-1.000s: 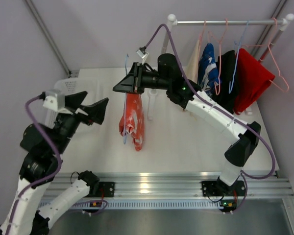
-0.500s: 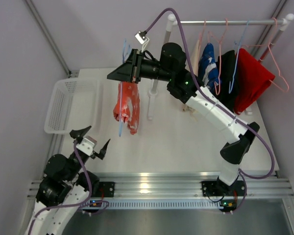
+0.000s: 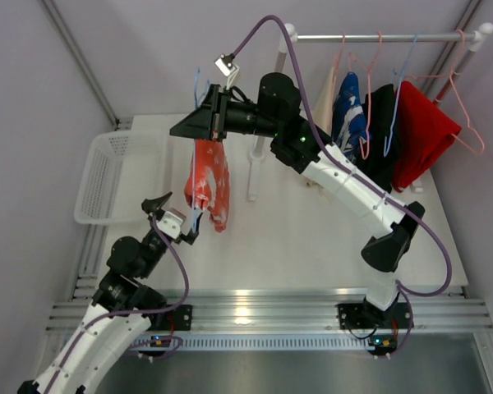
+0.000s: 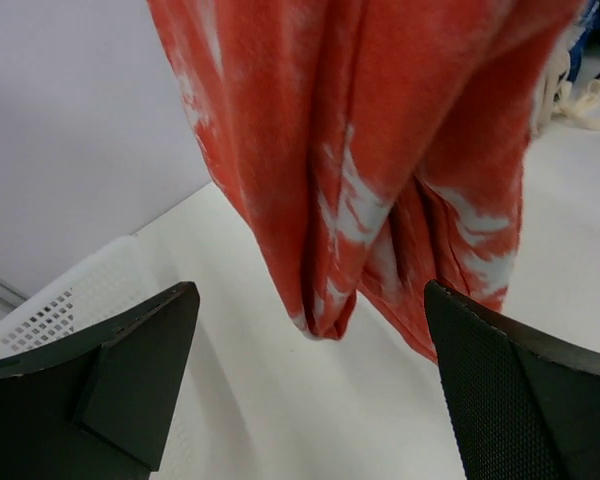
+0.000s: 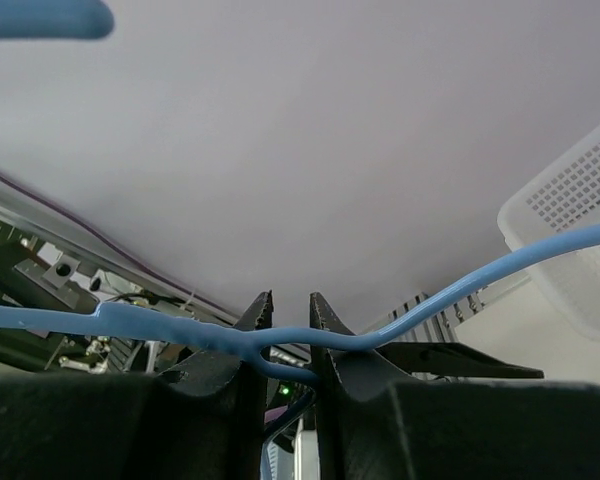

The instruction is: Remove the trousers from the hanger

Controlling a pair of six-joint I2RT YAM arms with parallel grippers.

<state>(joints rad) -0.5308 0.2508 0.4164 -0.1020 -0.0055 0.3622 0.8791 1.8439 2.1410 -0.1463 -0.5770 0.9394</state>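
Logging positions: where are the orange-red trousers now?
Top view, left of centre: the orange-red trousers hang from the blue hanger in the right gripper, right of the basket, close to the open left gripper.

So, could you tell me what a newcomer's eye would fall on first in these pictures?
The orange-red trousers with white marks hang left of centre from a blue hanger, which the right tool holds pinched shut, high above the table. Just below them the left tool gapes open, the hem showing between its fingers in the wrist view. At the far right, plain red trousers hang brightest on a crowded rail.
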